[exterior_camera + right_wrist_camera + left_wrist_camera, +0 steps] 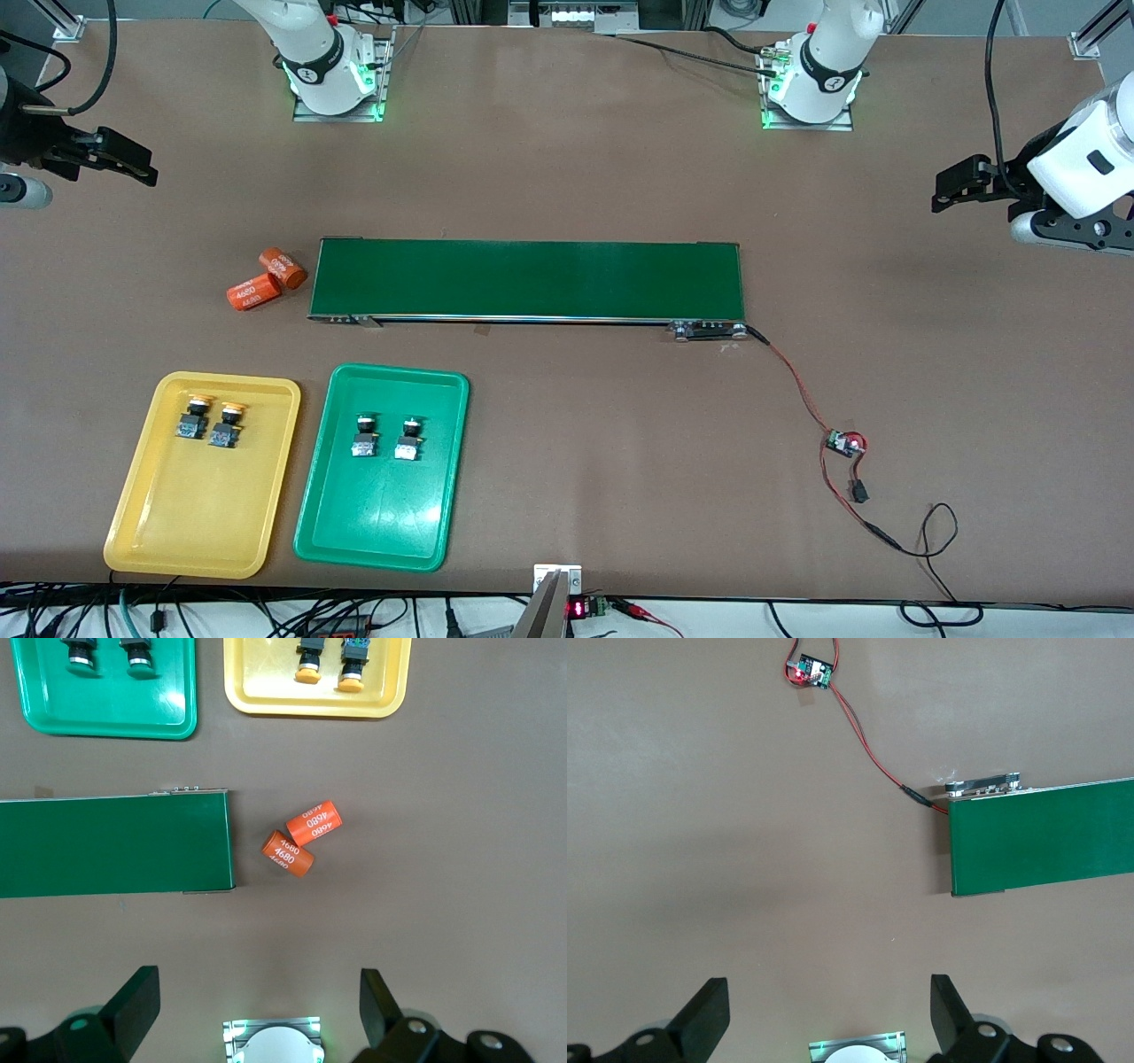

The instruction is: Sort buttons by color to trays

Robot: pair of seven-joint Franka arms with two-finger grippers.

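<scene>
- Two yellow buttons [213, 422] sit in the yellow tray [142, 523]; two green buttons [386, 436] sit in the green tray [372, 532], at its 12 o'clock end.
- The left gripper [829, 1014] and right gripper [259, 1003] wait with fingers spread, holding nothing.
- The sorting looks done, so the arms should just stay clear.

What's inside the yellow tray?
Two buttons with yellow-orange caps sit side by side in the yellow tray, toward the end farther from the front camera. The rest of the tray is bare. The tray floor under the buttons is covered.
</scene>
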